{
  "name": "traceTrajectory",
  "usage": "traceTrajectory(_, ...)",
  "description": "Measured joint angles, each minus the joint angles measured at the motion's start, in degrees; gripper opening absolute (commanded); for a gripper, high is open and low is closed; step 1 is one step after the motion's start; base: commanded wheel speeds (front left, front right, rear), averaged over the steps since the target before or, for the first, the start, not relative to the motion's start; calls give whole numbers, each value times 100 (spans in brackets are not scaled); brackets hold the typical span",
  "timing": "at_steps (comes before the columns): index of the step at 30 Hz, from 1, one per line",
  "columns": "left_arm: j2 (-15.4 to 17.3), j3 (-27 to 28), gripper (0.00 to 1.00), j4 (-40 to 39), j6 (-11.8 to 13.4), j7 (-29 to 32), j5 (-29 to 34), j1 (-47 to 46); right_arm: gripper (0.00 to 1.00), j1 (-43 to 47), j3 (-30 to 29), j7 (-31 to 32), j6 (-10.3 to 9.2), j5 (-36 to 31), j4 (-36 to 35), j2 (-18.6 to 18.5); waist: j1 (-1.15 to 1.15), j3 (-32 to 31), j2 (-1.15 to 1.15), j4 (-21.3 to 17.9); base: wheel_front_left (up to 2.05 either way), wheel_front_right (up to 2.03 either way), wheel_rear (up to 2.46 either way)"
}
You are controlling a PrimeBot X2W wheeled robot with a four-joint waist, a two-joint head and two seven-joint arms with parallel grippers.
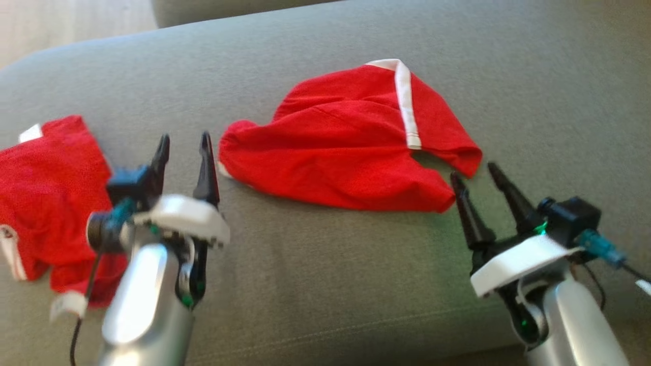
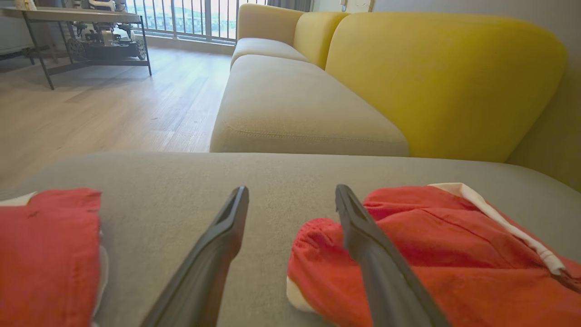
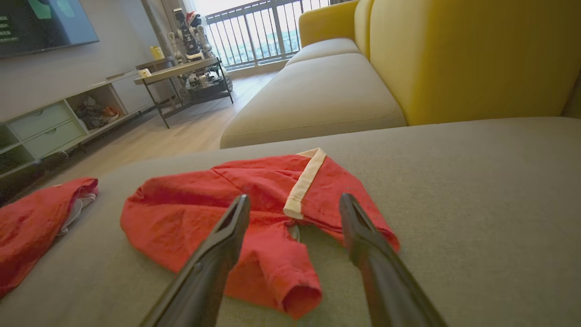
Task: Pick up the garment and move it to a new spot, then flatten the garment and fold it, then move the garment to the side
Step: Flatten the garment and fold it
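Red garment [image 1: 351, 147] sits crumpled mid-cushion [image 1: 325, 284]. Looks like thin soft jersey, so I'd guess it weighs nothing and flops and bunches when lifted. Left gripper [image 1: 184, 136] hangs at its 9 o'clock end, right gripper [image 1: 474, 171] at its 5 o'clock corner, both wide open and empty. I'd pinch those two outer edges, not the middle. Second red piece [image 1: 46, 193] lies further out at 9 o'clock
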Motion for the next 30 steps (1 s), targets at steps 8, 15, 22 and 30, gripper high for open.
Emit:
traceTrajectory(8,-56,37,100,-818,-151,0,88,1274,100,210,-45,189,0,-466,587,1,0,-233,0,491,0,0,0)
traceTrajectory(15,-57,-255,100,-928,-89,0,-162,1655,100,129,-465,298,1,-1006,1310,3,0,-352,0,894,0,0,0)
traceTrajectory(22,-55,-390,100,-961,9,0,-216,1653,100,-215,-610,298,0,-1238,1774,1,0,-346,0,1113,0,0,0)
traceTrajectory(30,-56,-428,100,-945,54,0,-258,1642,0,-380,276,255,0,-932,1984,-12,0,-366,0,1176,0,0,0)
